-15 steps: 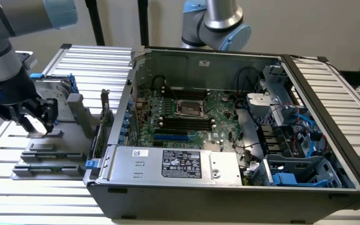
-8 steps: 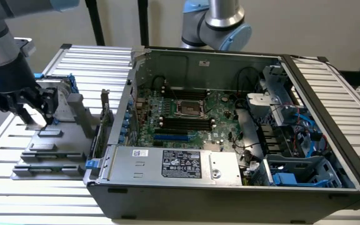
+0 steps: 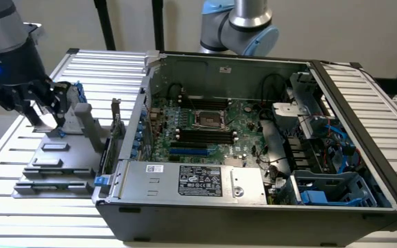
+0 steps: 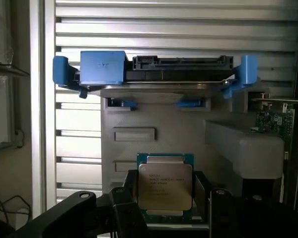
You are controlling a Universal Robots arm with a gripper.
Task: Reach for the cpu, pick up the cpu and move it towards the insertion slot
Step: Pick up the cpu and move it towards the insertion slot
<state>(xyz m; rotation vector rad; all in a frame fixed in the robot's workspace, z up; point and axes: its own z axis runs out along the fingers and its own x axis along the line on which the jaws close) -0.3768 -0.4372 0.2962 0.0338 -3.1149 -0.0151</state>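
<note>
The cpu (image 4: 165, 186) is a small square chip with a silver top and printed text, sitting between my gripper's (image 4: 167, 206) dark fingers (image 4: 126, 201), which close on its two sides. In the exterior view the gripper (image 3: 47, 123) hangs over the grey parts holder (image 3: 54, 165) at the exterior view's left, with the silver cpu (image 3: 46, 120) at its tip, just above the holder. The insertion slot (image 3: 209, 119), a square socket with a shiny metal frame and dark centre, lies on the green motherboard (image 3: 243, 116) inside the open computer case, well to the exterior view's right of the gripper.
A hard drive with blue brackets (image 4: 154, 69) stands on the holder just beyond the cpu. The case's side wall (image 3: 133, 129) rises between the holder and the motherboard. Black memory slots (image 3: 205, 135), a blue card slot (image 3: 188, 152) and a power supply (image 3: 192, 180) surround the socket.
</note>
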